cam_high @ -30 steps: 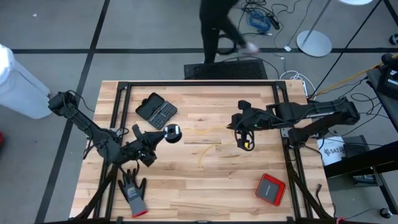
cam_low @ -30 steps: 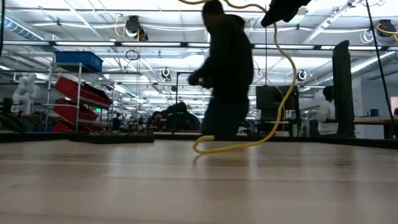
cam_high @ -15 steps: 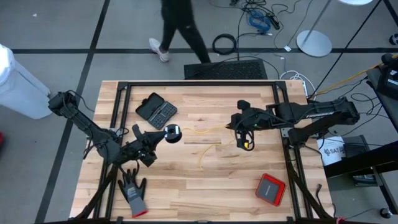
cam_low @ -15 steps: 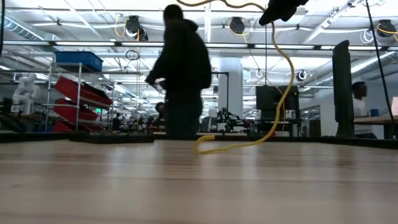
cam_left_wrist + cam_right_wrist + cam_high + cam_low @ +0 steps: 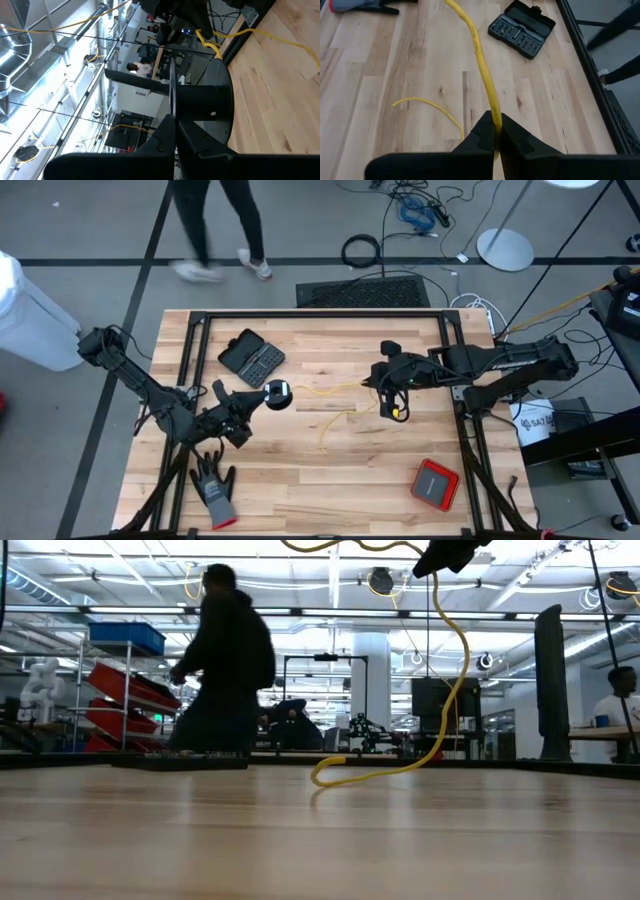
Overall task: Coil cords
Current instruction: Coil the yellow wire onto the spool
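A thin yellow cord (image 5: 320,389) runs through the air from a small black round spool (image 5: 279,394) to my right gripper (image 5: 384,386), which is shut on it. Past that gripper the cord hangs down (image 5: 447,690), and its free end (image 5: 325,430) lies on the table. My left gripper (image 5: 262,399), left of the table's middle, is shut on the spool (image 5: 207,105). Both are above the table. My left gripper pinches the spool's thin round flange (image 5: 172,95) at its rim between the two fingers, coming level from the table's left. The spool is lifted clear of the table. My right gripper pinches the yellow cord (image 5: 493,112) between its two fingers, part-way along its length, slanting down from the table's right. The fingers lie along the cord. The stretch toward the spool (image 5: 470,30) stays in the air; the other part hangs slack to the table.
A black tool case (image 5: 252,356) lies at the far left, a grey glove (image 5: 214,488) at the near left and a red box (image 5: 435,483) at the near right. Black frame rails (image 5: 320,314) edge the table. A person (image 5: 215,220) walks beyond the far edge.
Both grippers, the spool and the cord have kept still. The person beyond the table's far edge has walked toward the left.
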Robot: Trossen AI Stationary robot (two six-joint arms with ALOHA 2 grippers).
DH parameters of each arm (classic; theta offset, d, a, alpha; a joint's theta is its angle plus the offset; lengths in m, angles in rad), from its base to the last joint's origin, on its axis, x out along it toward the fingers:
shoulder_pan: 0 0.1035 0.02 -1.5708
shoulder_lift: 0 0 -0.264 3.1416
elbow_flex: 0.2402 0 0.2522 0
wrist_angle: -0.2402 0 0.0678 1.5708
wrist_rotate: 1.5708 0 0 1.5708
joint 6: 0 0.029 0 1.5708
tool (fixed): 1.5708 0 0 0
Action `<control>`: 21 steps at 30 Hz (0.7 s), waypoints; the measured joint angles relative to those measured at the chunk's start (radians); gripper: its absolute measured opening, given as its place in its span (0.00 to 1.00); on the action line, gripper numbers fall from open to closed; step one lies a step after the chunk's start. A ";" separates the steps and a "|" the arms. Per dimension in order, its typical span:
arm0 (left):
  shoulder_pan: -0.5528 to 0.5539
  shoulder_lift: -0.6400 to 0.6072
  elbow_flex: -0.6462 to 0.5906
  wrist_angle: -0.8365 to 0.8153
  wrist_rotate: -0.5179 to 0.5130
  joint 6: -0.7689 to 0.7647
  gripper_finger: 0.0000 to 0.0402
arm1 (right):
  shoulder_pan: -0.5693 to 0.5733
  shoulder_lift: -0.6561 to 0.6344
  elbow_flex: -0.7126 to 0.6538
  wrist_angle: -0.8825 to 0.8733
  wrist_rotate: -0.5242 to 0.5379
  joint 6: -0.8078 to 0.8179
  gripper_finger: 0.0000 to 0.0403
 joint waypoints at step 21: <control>0.042 0.000 0.000 0.085 0.151 -0.188 0.00 | 0.000 0.001 0.000 0.103 0.115 -0.056 0.00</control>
